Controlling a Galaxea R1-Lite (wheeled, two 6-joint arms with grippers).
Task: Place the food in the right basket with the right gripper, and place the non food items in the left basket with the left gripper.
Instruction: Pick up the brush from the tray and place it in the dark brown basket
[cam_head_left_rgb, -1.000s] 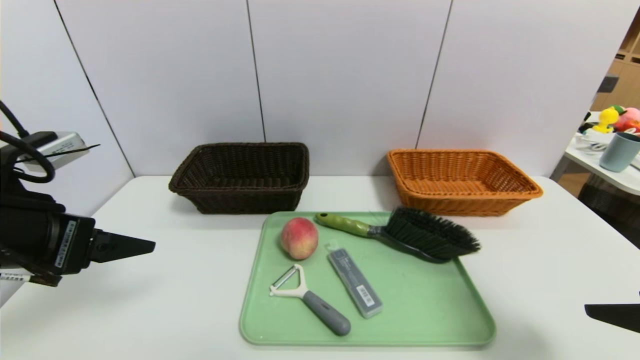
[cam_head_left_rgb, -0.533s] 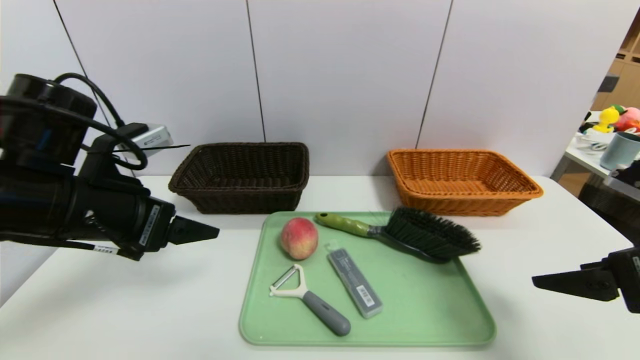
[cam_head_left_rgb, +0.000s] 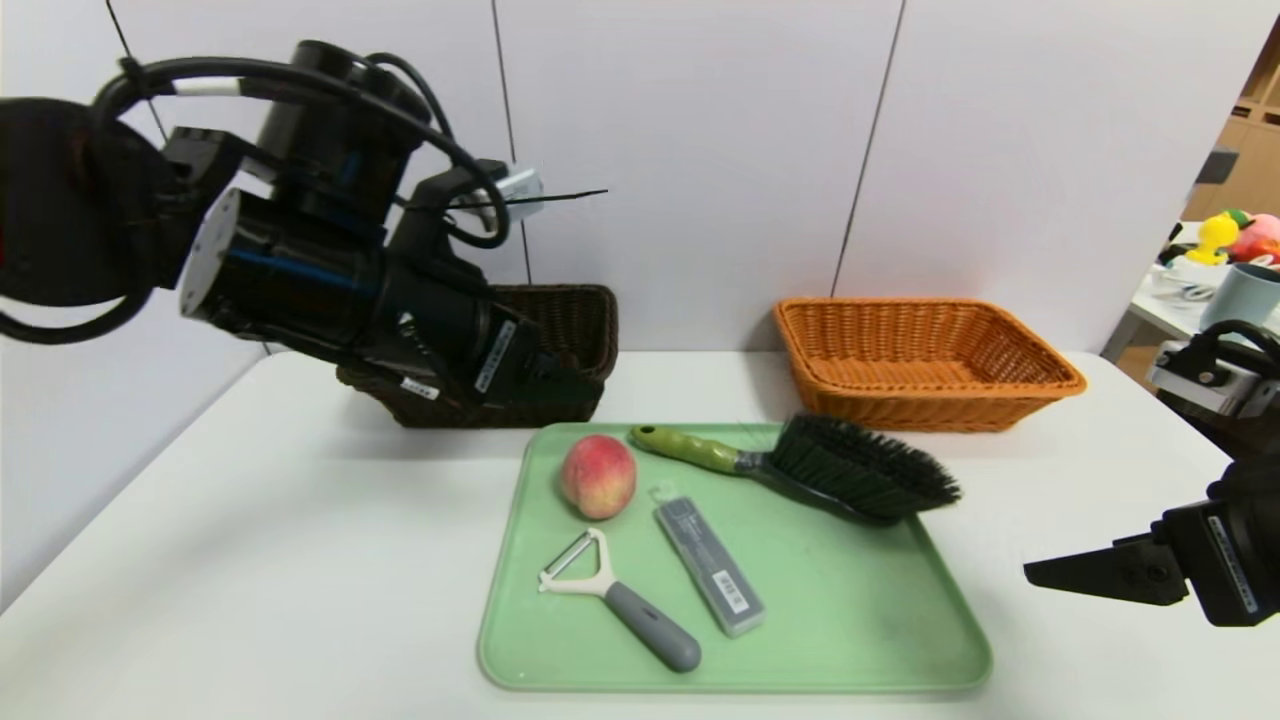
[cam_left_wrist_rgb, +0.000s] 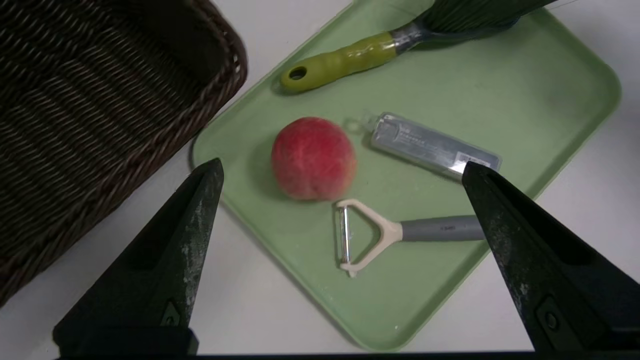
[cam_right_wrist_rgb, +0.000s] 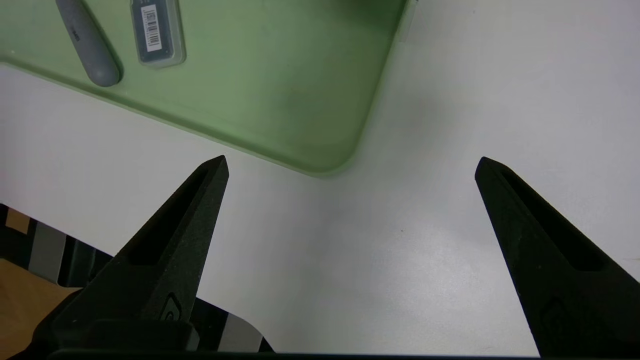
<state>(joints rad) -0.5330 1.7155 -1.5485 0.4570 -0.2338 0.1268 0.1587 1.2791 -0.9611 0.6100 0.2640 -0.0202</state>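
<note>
The open, empty left hand (cam_left_wrist_rgb: 343, 164) hovers by the dark basket (cam_head_left_rgb: 560, 310). The open right hand (cam_right_wrist_rgb: 352, 166) hangs above the surface (cam_head_left_rgb: 300, 560), beyond the tray's (cam_head_left_rgb: 850, 620) right edge

Baskets, two: dark brown (cam_head_left_rgb: 580, 330) and orange (cam_head_left_rgb: 930, 375), rough woven wicker look. Tray (cam_head_left_rgb: 840, 620): smooth green plastic look. Peeler (cam_head_left_rgb: 650, 625): shiny metal blade, matt grey handle. Case (cam_head_left_rgb: 710, 565): clear, glossy plastic look. Brush (cam_head_left_rgb: 860, 470): coarse bristles, glossy green handle.
</note>
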